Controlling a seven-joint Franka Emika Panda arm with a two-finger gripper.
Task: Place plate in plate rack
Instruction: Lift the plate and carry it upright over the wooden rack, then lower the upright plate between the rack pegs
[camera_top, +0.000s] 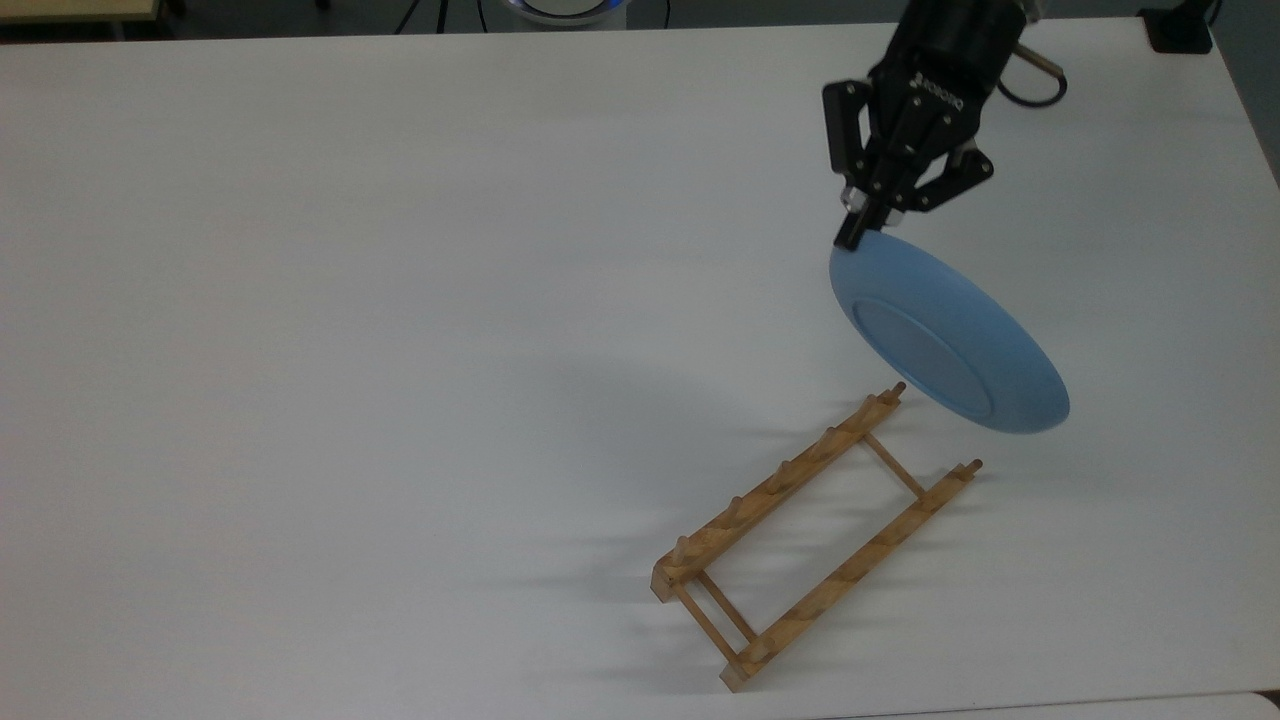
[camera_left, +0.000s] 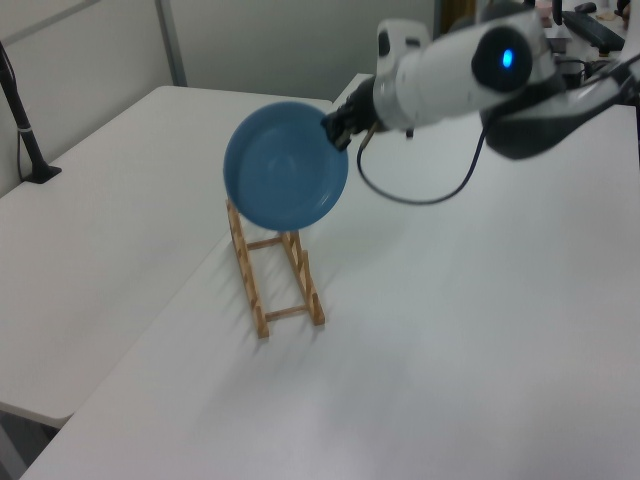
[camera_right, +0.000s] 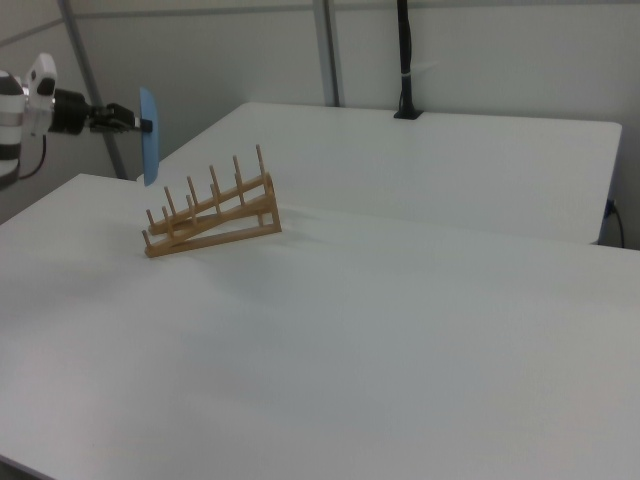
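Note:
The light-blue plate (camera_top: 945, 335) hangs in the air on edge, its ringed underside turned toward the top view. My gripper (camera_top: 860, 225) is shut on the plate's upper rim. The plate rack (camera_top: 815, 535), light wood with upright pegs, lies on the white table just below the plate in the top view. In the left view the plate (camera_left: 285, 165) shows its hollow face and covers the far end of the plate rack (camera_left: 275, 275), with the gripper (camera_left: 335, 128) at its right rim. In the right view the plate (camera_right: 148, 135) is edge-on, left of the plate rack (camera_right: 210, 215), apart from it.
A black clamp base (camera_top: 1180, 30) sits at the table's corner at the top view's upper right. A black post (camera_left: 25, 130) stands at the left view's left edge. The arm's cable (camera_left: 420, 195) loops under the wrist. Bare white table (camera_top: 350, 350) surrounds the rack.

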